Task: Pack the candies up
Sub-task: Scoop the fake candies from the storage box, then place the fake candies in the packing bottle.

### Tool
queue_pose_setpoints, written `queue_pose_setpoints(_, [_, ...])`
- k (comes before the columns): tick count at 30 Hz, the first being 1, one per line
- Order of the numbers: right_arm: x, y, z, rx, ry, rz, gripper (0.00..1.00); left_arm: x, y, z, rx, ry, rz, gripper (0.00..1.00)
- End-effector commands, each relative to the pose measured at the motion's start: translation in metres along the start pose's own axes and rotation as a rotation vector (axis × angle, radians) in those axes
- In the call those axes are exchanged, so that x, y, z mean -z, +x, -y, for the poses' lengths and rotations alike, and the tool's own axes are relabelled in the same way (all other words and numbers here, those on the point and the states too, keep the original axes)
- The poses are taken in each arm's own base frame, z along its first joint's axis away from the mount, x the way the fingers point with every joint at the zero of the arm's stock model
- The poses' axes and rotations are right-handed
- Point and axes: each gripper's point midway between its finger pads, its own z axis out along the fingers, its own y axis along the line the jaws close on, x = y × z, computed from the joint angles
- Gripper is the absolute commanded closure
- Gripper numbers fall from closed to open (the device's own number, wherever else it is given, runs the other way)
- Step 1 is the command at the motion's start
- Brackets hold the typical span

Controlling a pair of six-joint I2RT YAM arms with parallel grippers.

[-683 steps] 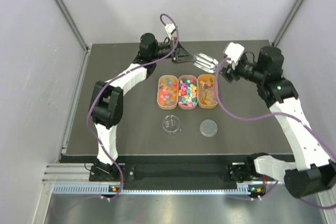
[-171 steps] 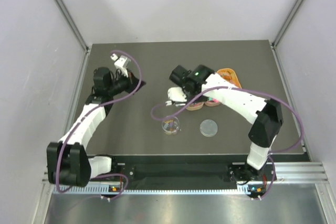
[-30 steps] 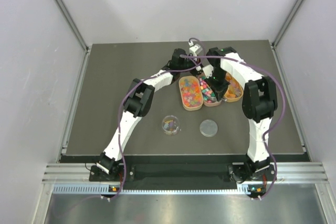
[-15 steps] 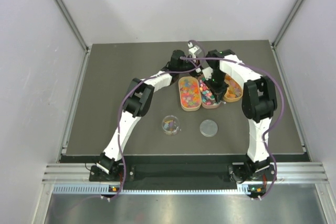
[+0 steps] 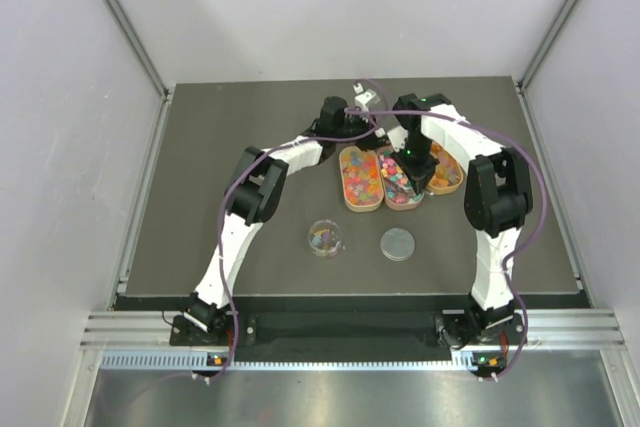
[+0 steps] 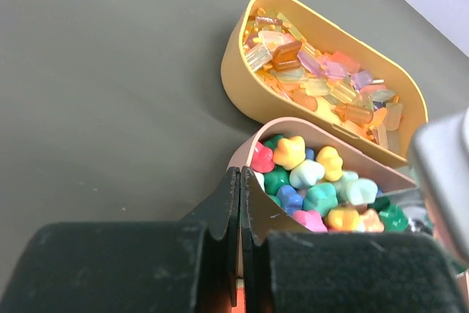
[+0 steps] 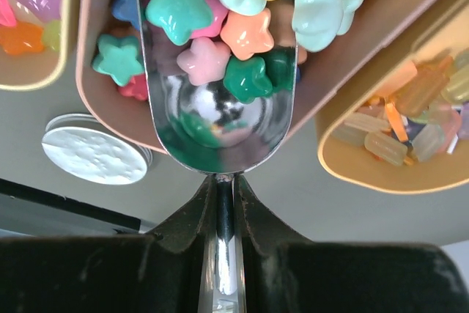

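My right tool [image 7: 223,190] is clenched on the thin handle of the metal scoop [image 7: 220,126]. The scoop's bowl lies in the middle tray [image 7: 94,100] and holds a heap of star-shaped candies [image 7: 220,49] in teal, pink, peach and dark green. More of them fill that tray around the scoop.

My left tool [image 6: 240,181] is squeezed tight with nothing between its fingers. Its tips are at the end rim of the same pinkish tray; I cannot tell whether they touch it.

Just beside the middle tray stands the yellow tray [image 6: 242,86], full of clear, blocky sweets. On its other side is the left tray [image 5: 361,179], also full of mixed colours.

Nearer my bases, a small clear dish [image 5: 325,237] with a few sweets in it sits on the desk [image 5: 230,157]. The round lid [image 5: 397,244] lies flat near it, apart from it.
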Motion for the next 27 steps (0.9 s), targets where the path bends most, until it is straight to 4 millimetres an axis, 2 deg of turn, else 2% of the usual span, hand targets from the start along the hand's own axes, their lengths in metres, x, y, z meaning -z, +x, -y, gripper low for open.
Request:
queue_pose_setpoints(1, [0.022,0.000,0.026,-0.071,0.091,0.076,1.00,0.016,-0.035,0.021,-0.059,0.006,0.029,1.00])
queue_pose_setpoints(2, [0.022,0.001,0.026,-0.074,0.085,0.076,1.00,0.019,-0.036,0.016,-0.059,-0.015,0.039,0.98])
queue_pose_setpoints(6, [0.018,0.002,0.022,-0.091,0.068,0.065,1.00,0.043,-0.067,-0.017,-0.073,-0.188,0.122,0.87])
queue_pose_setpoints(10, [0.008,0.000,0.020,-0.094,0.046,0.041,1.00,0.077,-0.086,-0.050,-0.065,-0.283,0.166,0.87])
queue_pose_setpoints(15, [0.008,-0.017,0.026,-0.082,0.071,0.053,1.00,0.109,-0.096,-0.064,-0.054,-0.324,0.183,0.87])
queue_pose_setpoints(19, [0.003,-0.022,0.020,-0.085,0.069,0.051,1.00,0.104,-0.095,-0.061,-0.044,-0.284,0.200,0.86])
queue_pose_setpoints(21, [0.002,-0.023,0.017,-0.084,0.065,0.052,1.00,0.087,-0.094,-0.061,-0.039,-0.245,0.198,0.87])
queue_pose_setpoints(22, [0.002,-0.025,0.014,-0.081,0.065,0.057,1.00,0.081,-0.107,-0.058,-0.052,-0.234,0.209,0.87])
queue_pose_setpoints(23, [0.002,-0.027,0.013,-0.079,0.069,0.063,1.00,0.074,-0.100,-0.065,-0.043,-0.237,0.203,0.87])
queue_pose_setpoints(24, [0.003,-0.028,0.014,-0.081,0.070,0.070,1.00,0.070,-0.102,-0.064,-0.043,-0.236,0.212,0.88])
queue_pose_setpoints(27, [0.002,-0.037,0.010,-0.071,0.070,0.083,1.00,0.070,-0.111,-0.062,-0.043,-0.238,0.236,0.89])
